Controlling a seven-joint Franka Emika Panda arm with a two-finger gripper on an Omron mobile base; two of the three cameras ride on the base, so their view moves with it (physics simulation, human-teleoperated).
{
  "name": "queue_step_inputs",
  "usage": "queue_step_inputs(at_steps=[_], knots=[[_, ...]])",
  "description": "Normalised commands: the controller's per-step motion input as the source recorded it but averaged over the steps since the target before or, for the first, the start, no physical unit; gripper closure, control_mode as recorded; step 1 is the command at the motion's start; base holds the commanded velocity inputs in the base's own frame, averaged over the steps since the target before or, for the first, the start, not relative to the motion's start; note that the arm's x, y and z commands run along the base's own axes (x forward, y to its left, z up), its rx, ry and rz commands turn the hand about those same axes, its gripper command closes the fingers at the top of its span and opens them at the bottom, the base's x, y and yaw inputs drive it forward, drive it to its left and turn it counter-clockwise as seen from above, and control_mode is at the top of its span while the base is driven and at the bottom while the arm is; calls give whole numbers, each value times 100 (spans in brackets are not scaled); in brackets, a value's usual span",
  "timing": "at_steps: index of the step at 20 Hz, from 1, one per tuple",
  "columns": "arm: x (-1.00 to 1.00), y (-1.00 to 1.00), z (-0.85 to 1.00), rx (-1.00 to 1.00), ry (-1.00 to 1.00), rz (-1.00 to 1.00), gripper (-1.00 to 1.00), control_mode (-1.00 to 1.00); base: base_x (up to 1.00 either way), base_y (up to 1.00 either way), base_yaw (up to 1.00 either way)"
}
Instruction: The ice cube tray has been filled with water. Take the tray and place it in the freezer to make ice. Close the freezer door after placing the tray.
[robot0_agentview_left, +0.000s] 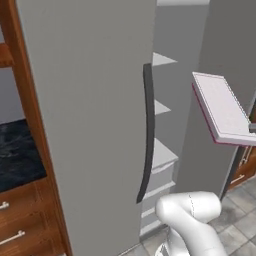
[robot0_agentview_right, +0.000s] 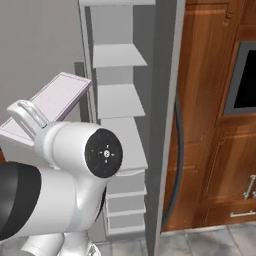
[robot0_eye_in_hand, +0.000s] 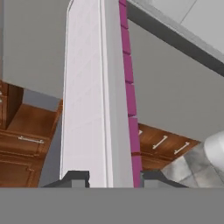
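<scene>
The end effector (robot0_eye_in_hand: 107, 177) is gripping the ice cube tray (robot0_agentview_left: 222, 107) by one short end, mostly cut off from view. The tray is hanging tilted before the open freezer (robot0_agentview_left: 165, 100), its long axis pointing toward the shelves (robot0_agentview_right: 120, 100).

White glossy rounded arm (robot0_agentview_right: 65, 185), black joint band, dark round end cap.

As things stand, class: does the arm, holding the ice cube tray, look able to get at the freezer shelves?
Probably yes. The freezer door stands open, leaving the white shelves exposed, and nothing lies between them and the ice cube tray clamped in the gripper. The tray is tilted, though, so it needs levelling first.
</scene>
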Motion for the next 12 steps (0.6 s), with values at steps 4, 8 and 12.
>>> queue_step_inputs(at_steps=[4, 8, 12], knots=[[0, 0, 0, 0, 0, 0, 100, 100, 73, -30, 0], [0, 0, 0, 0, 0, 0, 100, 100, 59, -35, 0], [0, 0, 0, 0, 0, 0, 100, 100, 51, -15, 0]])
